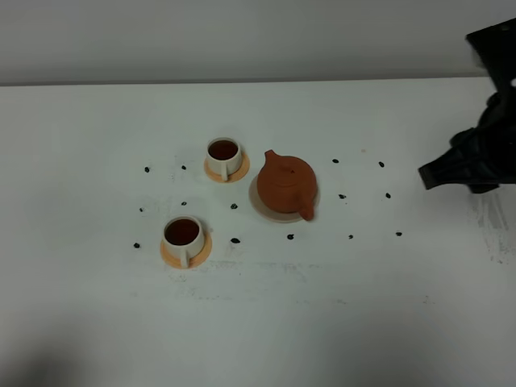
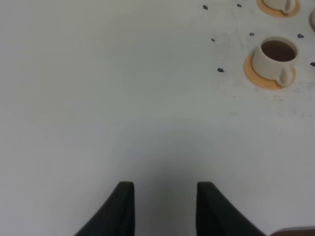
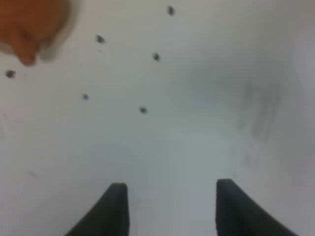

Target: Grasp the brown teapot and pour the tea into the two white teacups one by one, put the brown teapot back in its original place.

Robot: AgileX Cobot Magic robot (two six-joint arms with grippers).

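In the right wrist view the teapot is blurred and cut by the edge. The exterior view crops the right arm; the dark specks are too small to identify.

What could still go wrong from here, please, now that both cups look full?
Both cups hold tea near the rim, so a nudge could spill them. The teapot sits toward the far edge of its coaster, its spout overhanging; a bump might tip it off. The right gripper stands open near the table's right side; swinging low toward the pot risks contact.
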